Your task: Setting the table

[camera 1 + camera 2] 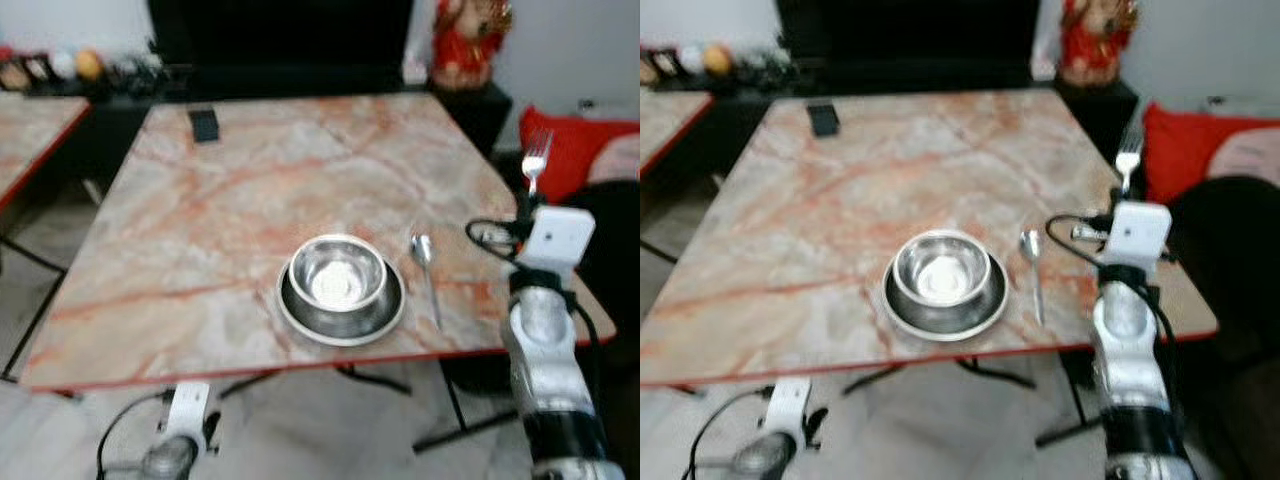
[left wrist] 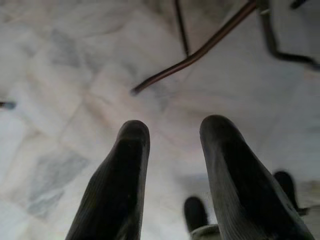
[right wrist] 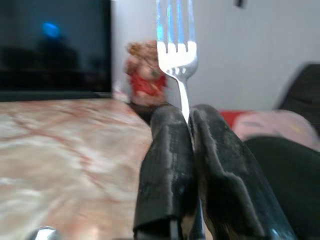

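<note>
— Marble table (image 1: 200,230) ahead of us: bowl (image 1: 337,272) on its plate (image 1: 341,318) near the front edge, spoon (image 1: 427,272) at its three o'clock.
— Our right gripper (image 3: 187,120) pinches the fork (image 1: 535,160) upright by the handle, beyond the table's right edge.
— Thin grip; we judge it could twist or slip when lowered.
— Left gripper (image 2: 170,135) hangs parted, holding nothing.

The fork's (image 3: 176,55) handle is hidden between the closed fingers (image 3: 165,170) of the right tool (image 3: 187,117), its tine tips are cut off by the picture's edge, and the far shelf items (image 1: 60,68) are too blurred to be identified.
</note>
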Controlling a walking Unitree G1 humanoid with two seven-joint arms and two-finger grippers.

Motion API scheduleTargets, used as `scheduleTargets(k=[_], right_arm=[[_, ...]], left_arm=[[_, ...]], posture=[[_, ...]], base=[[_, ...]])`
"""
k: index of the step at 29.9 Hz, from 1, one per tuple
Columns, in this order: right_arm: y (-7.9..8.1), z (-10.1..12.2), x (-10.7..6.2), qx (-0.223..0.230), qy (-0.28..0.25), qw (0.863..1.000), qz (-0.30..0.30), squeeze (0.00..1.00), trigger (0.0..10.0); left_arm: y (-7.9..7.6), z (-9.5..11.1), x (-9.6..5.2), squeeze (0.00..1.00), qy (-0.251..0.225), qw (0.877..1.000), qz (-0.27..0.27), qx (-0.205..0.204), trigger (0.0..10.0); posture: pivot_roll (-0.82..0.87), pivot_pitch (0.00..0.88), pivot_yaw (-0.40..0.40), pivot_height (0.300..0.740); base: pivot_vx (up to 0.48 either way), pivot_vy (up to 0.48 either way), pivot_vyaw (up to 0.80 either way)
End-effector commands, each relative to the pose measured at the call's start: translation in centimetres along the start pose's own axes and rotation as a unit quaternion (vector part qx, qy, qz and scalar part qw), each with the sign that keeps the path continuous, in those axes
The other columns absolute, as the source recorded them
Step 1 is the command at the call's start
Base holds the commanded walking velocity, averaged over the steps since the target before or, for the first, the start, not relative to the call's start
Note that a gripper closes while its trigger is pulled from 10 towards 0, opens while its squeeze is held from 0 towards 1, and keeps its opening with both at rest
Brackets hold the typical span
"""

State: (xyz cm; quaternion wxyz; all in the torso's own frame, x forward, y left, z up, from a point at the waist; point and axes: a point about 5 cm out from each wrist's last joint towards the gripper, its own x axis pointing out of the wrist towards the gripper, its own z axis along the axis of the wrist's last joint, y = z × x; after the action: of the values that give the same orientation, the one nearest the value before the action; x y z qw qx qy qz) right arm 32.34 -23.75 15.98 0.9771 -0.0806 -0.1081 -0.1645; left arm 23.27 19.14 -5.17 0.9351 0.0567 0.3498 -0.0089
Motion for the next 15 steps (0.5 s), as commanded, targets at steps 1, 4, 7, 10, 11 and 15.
scheduleTargets(k=[1, 4, 7, 10, 11, 15], right_arm=[[0.3, 0.3, 0.5, -0.001, 0.01, 1.0, 0.01, 0.0, 10.0], [-1.3, -0.4, 1.6, -0.006, 0.069, 0.998, -0.004, 0.0, 10.0], [-1.8, -1.0, 2.1, 0.003, 0.108, 0.994, 0.005, 0.0, 10.0], [-1.9, -1.9, 2.4, -0.011, 0.155, 0.987, 0.039, 0.0, 10.0], [-1.8, -2.2, 2.4, -0.013, 0.171, 0.984, 0.05, 0.0, 10.0], [-0.9, -3.4, 2.2, 0.018, 0.239, 0.966, 0.1, 0.0, 10.0]], left_arm=[[0.7, -1.0, -0.3, 0.0, 0.021, 1.0, 0.006, 0.005, 10.0], [0.6, -1.0, -0.3, 0.0, 0.022, 1.0, 0.004, 0.005, 10.0], [0.6, -1.1, -0.3, 0.0, 0.023, 1.0, 0.002, 0.006, 10.0], [0.4, -1.0, -0.3, 0.0, 0.024, 1.0, 0.001, 0.007, 10.0], [0.4, -1.0, -0.2, 0.0, 0.024, 1.0, 0.0, 0.007, 10.0], [0.2, -0.8, -0.2, 0.0, 0.023, 1.0, -0.002, 0.006, 10.0]], posture=[[0.03, 0.0, -0.007, 0.74], [0.03, 0.0, -0.007, 0.74], [0.01, 0.0, -0.004, 0.74], [0.01, 0.0, -0.004, 0.74], [0.01, 0.0, -0.004, 0.74], [0.01, 0.0, 0.0, 0.74]], base=[[0.0, 0.0, 0.0], [0.0, 0.0, 0.0], [0.0, 0.0, 0.0], [0.0, 0.0, 0.0], [0.0, 0.0, 0.0], [0.0, 0.0, 0.0]])
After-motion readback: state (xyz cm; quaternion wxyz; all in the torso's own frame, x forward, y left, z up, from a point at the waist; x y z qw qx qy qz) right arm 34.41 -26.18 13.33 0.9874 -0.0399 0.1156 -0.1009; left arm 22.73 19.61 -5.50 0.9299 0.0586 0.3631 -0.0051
